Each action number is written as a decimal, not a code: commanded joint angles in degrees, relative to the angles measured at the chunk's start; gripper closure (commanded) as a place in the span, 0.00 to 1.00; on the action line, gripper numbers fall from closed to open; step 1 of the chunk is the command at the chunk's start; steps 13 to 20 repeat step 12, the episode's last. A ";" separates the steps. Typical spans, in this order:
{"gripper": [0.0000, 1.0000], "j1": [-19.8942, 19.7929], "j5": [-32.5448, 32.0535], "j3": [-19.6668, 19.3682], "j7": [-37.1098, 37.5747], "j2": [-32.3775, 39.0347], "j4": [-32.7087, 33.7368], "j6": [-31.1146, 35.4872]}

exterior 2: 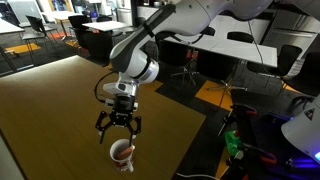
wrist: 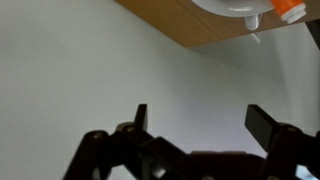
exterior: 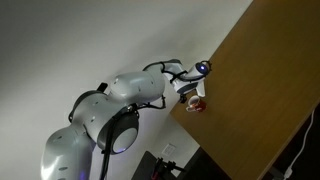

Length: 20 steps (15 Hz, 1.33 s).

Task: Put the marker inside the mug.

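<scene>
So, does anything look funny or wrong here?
Yes: the mug stands right by the edge of the wooden table, where a bump could tip it off. An orange-red bit at its rim in the wrist view is probably the marker. The open fingers hang above it. Nothing looks spilled.

Exterior views: low resolution, soft detail throughout.
Tilted view: dim, flat light on the grey wall (exterior: 60,50); arm (exterior: 120,95) evenly lit, with a blue glow at its wrist and a violet one on a lower joint.
Office view: background desks (exterior 2: 235,42) bright, nearly clipped; tabletop (exterior 2: 50,110) darker and matte.
Wrist view: pale, washed-out field; gripper (wrist: 200,118) a dark, blurred silhouette; mug (wrist: 228,5) dull grey-white at the top edge.
</scene>
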 commanded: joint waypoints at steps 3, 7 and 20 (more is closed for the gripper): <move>0.00 -4.29 -1.60 4.17 0.00 -8.44 -9.80 3.21; 0.00 -8.17 -4.30 7.58 0.00 -10.99 -13.71 3.33; 0.00 -7.30 -3.66 6.66 0.01 -9.07 -11.17 1.47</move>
